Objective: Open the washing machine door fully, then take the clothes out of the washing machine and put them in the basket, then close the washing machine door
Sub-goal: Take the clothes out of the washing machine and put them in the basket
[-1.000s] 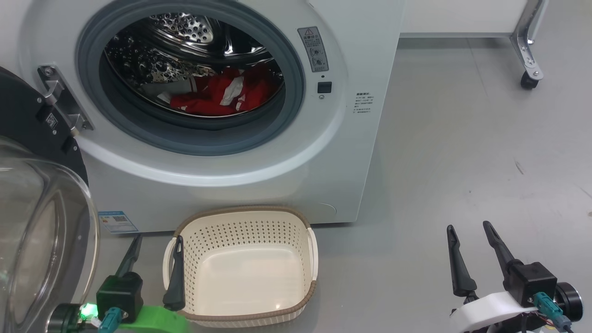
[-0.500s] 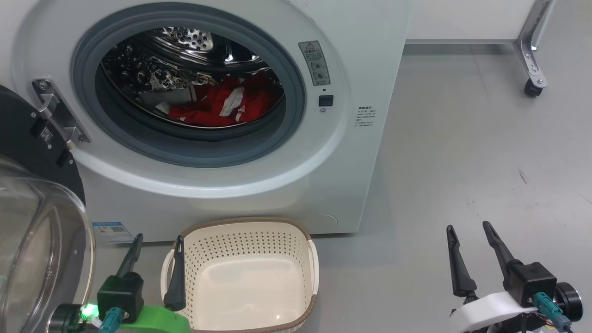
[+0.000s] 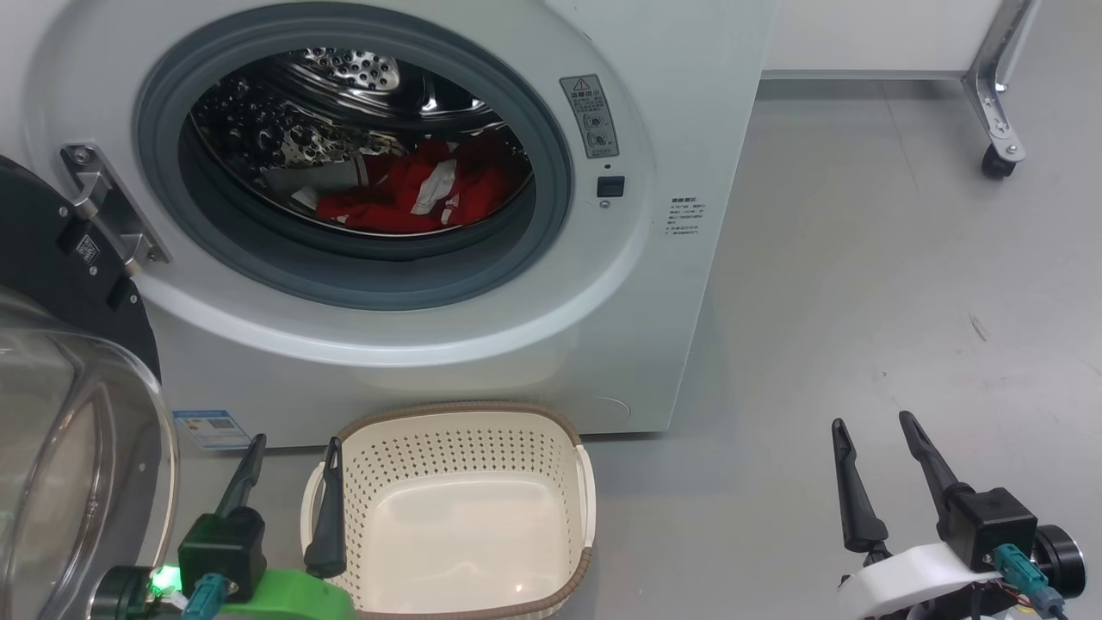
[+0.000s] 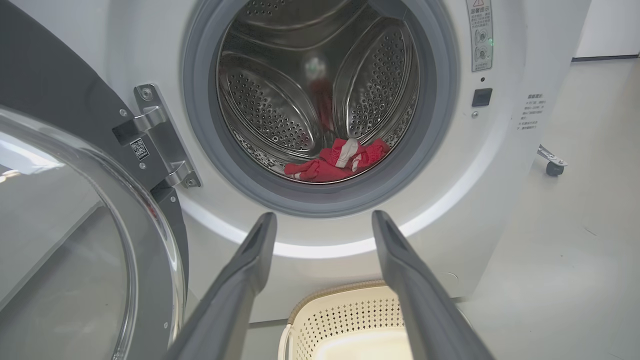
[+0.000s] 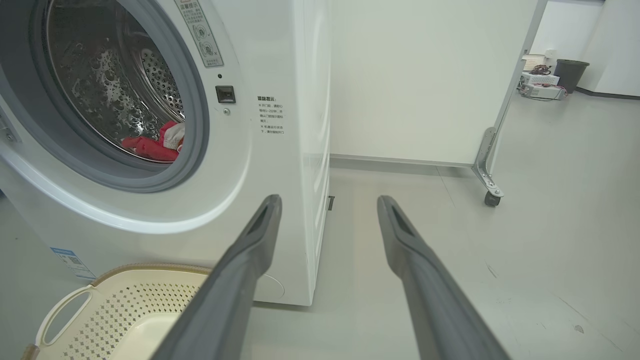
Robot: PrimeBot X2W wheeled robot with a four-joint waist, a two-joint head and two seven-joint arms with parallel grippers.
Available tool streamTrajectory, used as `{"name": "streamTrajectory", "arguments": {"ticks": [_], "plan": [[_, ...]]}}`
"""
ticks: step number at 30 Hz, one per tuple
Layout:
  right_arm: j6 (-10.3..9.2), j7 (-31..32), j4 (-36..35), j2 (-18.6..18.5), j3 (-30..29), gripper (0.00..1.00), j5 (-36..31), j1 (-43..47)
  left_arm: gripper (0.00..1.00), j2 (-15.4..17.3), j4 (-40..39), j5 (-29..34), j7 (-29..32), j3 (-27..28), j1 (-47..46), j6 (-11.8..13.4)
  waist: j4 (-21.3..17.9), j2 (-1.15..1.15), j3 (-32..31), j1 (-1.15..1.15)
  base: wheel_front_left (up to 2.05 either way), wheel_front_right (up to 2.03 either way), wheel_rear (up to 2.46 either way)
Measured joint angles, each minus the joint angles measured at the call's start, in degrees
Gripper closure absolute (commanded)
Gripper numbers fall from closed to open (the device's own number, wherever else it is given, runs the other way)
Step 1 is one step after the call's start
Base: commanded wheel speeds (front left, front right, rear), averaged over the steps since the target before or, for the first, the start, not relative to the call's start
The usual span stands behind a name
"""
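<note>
Washing machine point(image 3: 680, 284) sits right ahead, big and white. Its door point(image 3: 43, 250) hangs open on my left. Basket point(image 3: 456, 408) is on the floor under the opening, with no clothes in it. Clothes point(image 3: 405, 194) lie low in the drum point(image 3: 344, 77), a red heap. I judge them soft, light and limp, likely to drag on the gasket point(image 3: 344, 280), so pinch a bunched top fold. Left pincer point(image 3: 296, 443) has fingers apart, holding nothing, by the basket's left edge. Right pincer point(image 3: 871, 420) is the same, well off right.
</note>
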Motion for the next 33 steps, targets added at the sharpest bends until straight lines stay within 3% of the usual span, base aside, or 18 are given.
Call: {"name": "streamTrajectory", "arguments": {"ticks": [16,33], "plan": [[0.00,0.55,-2.37,-0.62,0.11,0.00,-0.02,-0.09,0.00,-0.04,1.92,-1.01,0.13,-0.83,-0.89,-0.33,-0.43,0.00,3.04,0.00,0.00,0.00,0.00],[0.25,1.52,-6.43,-1.72,0.34,0.00,-0.69,-4.57,0.00,-0.41,9.88,-3.54,5.52,-1.25,-17.88,-3.70,-3.50,0.00,13.61,0.00,0.00,0.00,0.00]]}}
